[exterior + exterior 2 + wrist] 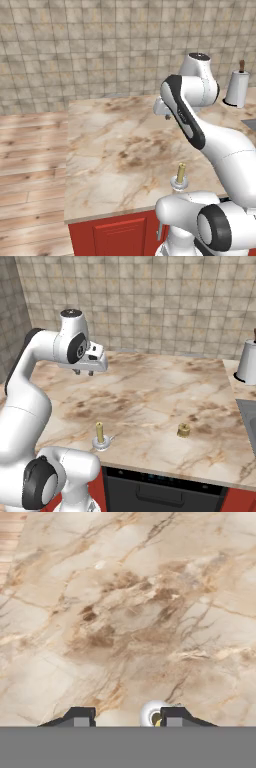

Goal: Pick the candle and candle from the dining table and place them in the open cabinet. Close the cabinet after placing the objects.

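Near edge of the beige-brown marbled stone worktop (165,386): slim olive-gold stick candle on a clear round dish (100,436), upright, close to the front lip, just ahead of my base. Same candle from the left base view (180,177), and its dish peeks in at the bottom of the hand view, right behind my right fingertip (152,714).

A bit further along the same front strip, well apart from the first: squat brass-gold candle (183,430), standing free on the stone.

My fingers (83,372) hang above the worktop, further back than both candles and toward its left side, pointing down. Nothing between them. From the hand view the two tips stand with a gap, stone and part of the candle's dish showing between; I judge them nearly closed and empty.

Far right corner: white paper-towel roll with a brown tip (237,87). Not mine to move. Beyond that, a tiled wall.

Step, as I read it: the first pick hasn't started, both candles sit on the worktop, a red cabinet is in sight below it.

Next move calls for: pull back toward the front edge, centre over the stick candle, spread wider, descend, clamp the stem above the dish. It's thin and tall, so it may tip.

No brands, labels or legible writing anywhere.
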